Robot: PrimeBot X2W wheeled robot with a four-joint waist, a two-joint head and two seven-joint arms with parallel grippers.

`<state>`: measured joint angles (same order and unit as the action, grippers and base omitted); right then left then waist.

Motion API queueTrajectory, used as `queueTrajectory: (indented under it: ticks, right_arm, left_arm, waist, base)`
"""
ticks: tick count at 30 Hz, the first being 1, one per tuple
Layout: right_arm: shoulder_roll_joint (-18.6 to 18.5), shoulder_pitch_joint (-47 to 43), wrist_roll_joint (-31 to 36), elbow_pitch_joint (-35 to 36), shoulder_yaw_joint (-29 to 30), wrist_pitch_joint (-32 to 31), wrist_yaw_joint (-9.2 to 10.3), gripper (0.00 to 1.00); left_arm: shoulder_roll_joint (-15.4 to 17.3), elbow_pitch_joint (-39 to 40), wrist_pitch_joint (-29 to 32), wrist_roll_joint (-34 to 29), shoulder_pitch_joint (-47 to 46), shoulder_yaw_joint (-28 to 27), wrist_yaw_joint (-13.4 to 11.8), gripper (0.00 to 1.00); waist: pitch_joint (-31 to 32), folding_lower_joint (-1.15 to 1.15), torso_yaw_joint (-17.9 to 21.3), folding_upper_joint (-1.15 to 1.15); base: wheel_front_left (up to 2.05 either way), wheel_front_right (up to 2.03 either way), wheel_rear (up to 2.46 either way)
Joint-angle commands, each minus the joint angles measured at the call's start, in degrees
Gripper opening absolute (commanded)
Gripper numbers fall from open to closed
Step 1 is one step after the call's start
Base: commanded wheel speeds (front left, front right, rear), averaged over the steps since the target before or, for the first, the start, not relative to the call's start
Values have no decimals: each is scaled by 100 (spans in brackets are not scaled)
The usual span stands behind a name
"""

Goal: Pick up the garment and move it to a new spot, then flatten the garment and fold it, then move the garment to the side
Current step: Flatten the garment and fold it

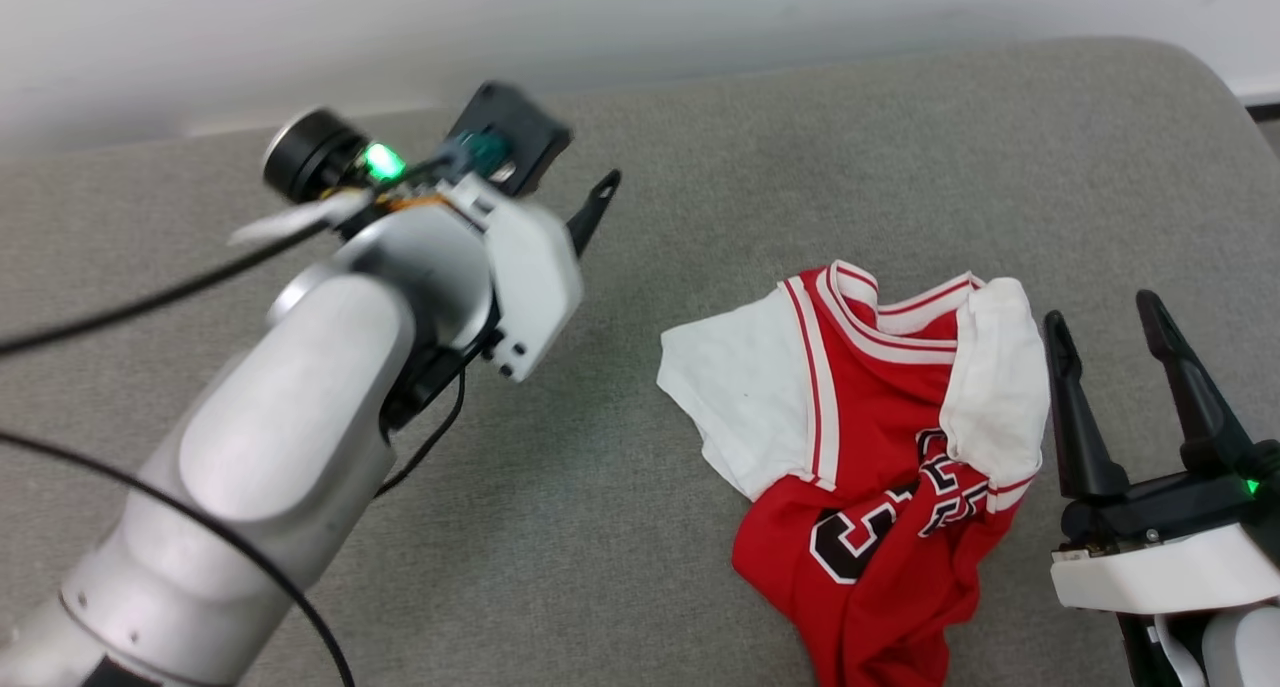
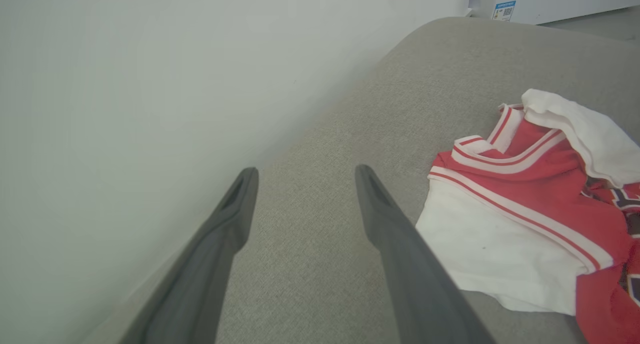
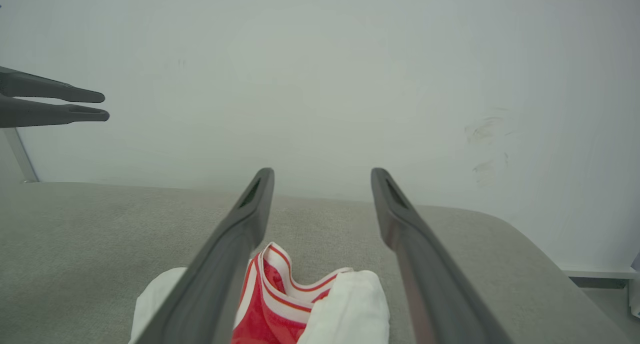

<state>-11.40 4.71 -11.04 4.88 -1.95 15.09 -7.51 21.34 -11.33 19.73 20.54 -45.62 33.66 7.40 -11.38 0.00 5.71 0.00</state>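
looks like early days: the garment (image 1: 880,447) sits crumpled on the grey cushion (image 1: 700,167), one white sleeve flopped over the chest letters. flattening, folding and the move aside all look undone. left gripper (image 2: 305,169) and right gripper (image 1: 1100,309) are both spread wide, holding nothing, with the right one just beside it.

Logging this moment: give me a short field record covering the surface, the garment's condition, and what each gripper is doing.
surface: grey fabric cushion against a pale wall
garment: red jersey with white sleeves, crumpled, lettering partly hidden by folds
left gripper: jaws open, empty, over bare cushion to the left of the garment
right gripper: jaws open, empty, at the garment's right edge
fold status: not yet flattened or folded
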Motion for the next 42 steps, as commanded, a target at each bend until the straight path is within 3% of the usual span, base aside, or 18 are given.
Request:
queueTrajectory:
  ticks: [1,9,14,20,26,30,31,32,33,38,40,41,42]
  right_arm:
    - [44,21,39,46,-18,10,4,100]
    - [218,382,108,440,-44,9,4,100]
    - [301,600,168,511,-172,9,4,100]
    - [431,866,225,533,-337,10,4,100]
    - [514,1037,282,508,-427,10,4,100]
    - [524,1080,297,484,-414,10,4,100]
    - [522,1089,304,469,-410,10,4,100]
    - [519,1105,315,455,-399,10,4,100]
    - [517,1112,329,439,-384,10,4,100]
    - [424,913,424,357,-327,11,4,100]
    - [404,817,462,343,-277,11,4,100]
    - [377,665,470,332,-230,11,4,100]
    - [368,621,470,324,-212,11,4,100]
  left_arm:
    - [78,14,223,241,-208,269,-7,100]
    - [468,81,1994,2091,-2039,2546,-5,100]
    - [571,-139,2795,2939,-2794,3653,-5,100]
    - [543,-380,3253,3227,-2998,3962,-4,100]
    - [577,-155,3917,2726,-2429,3992,-4,100]
    - [571,-11,3996,2532,-2119,4060,2,100]
    - [585,10,3976,2467,-2096,4064,2,47]
    - [589,10,3905,2409,-2116,4060,2,14]
    - [572,-3,3876,2386,-2121,4056,3,0]
    - [602,216,3237,2413,-2407,3968,-4,0]
    - [840,319,3092,2542,-2354,3969,-3,0]
    - [1303,296,2817,2788,-2308,3968,-3,0]
    - [1461,268,2728,2873,-2282,3968,-3,0]
  waist:
    - [-137,0,93,0]
    - [-672,0,382,0]
    - [-1040,0,576,0]
    - [-1485,0,825,0]
    - [-1735,0,949,0]
    - [-1792,0,947,0]
    - [-1793,0,942,0]
    - [-1784,0,927,0]
    - [-1761,0,901,0]
    - [-1298,0,559,0]
    - [-1137,0,444,0]
    - [-939,0,282,0]
    - [-887,0,233,0]
  base:
    - [0,0,0]
    - [0,0,0]
    - [0,0,0]
    - [0,0,0]
    - [0,0,0]
    - [0,0,0]
    - [0,0,0]
    - [0,0,0]
    - [0,0,0]
    - [0,0,0]
    - [0,0,0]
    - [0,0,0]
    - [0,0,0]
